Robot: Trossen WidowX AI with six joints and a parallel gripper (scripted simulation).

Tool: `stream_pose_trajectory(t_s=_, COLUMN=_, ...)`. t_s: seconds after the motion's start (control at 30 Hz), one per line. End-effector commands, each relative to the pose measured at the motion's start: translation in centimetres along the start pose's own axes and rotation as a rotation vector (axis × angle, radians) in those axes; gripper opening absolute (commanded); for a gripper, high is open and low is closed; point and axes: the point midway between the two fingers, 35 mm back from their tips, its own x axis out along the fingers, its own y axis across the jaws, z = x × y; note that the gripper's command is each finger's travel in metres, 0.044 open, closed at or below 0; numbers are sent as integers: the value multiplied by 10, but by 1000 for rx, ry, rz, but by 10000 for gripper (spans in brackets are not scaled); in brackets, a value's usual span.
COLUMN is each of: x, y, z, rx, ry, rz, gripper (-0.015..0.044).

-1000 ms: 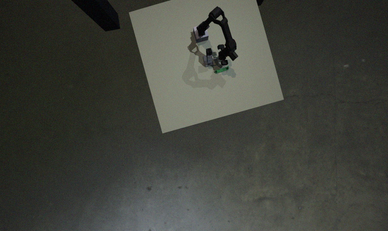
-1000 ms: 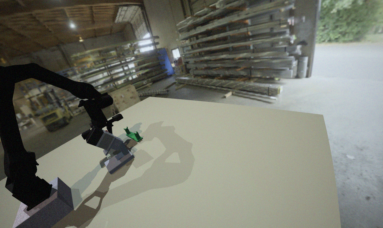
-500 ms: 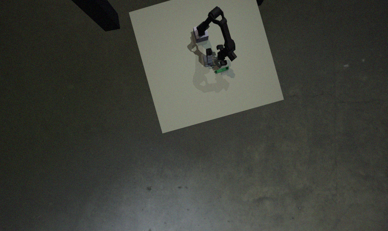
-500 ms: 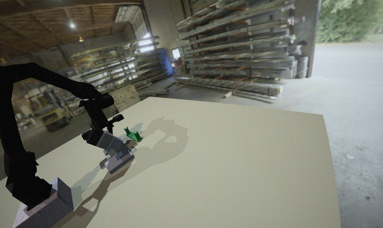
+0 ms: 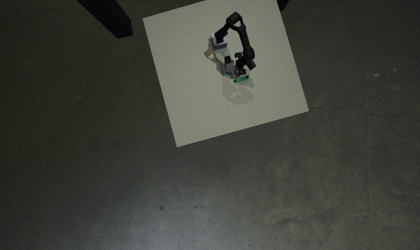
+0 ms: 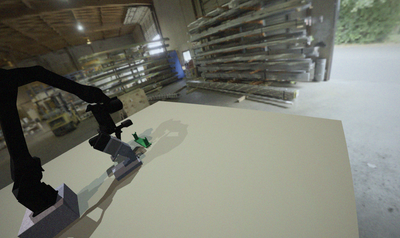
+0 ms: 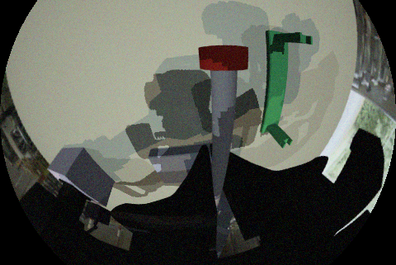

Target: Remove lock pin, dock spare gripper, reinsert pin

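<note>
My gripper (image 5: pixel 237 66) (image 6: pixel 119 137) (image 7: pixel 208 149) is shut on the lock pin, beside and above the mount. The lock pin (image 7: pixel 223 92) has a red head and a grey shaft. Its head stands clear beyond my fingertips and its shaft runs back between the black fingers. The mount's grey base (image 6: pixel 126 171) (image 7: pixel 173 166) rests on the table. A tilted block (image 6: pixel 115 147) with a black top rises from it. A dark blocky shape (image 7: pixel 177 104) lies behind the pin in the wrist view. The frames do not clearly show the socket or whether the spare gripper is in it.
A green cradle (image 5: pixel 241 79) (image 6: pixel 143 142) (image 7: pixel 277 83) with two upright posts stands close to the mount, on the side away from the arm's base. The grey arm base block (image 5: pixel 220 46) (image 6: pixel 67 204) (image 7: pixel 88 174) is on the mount's other side. Large shadows cross the pale table (image 5: pixel 189 108) (image 6: pixel 239 165).
</note>
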Motion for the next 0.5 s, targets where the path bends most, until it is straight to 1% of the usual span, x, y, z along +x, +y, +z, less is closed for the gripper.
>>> stream_pose_trajectory(t_s=0.0, x=0, y=0, z=-4, rx=-2, ry=-3, rz=-2, gripper=0)
stream_pose_trajectory(t_s=0.47, x=2, y=0, z=-12, rx=-4, ry=-3, rz=4, gripper=0)
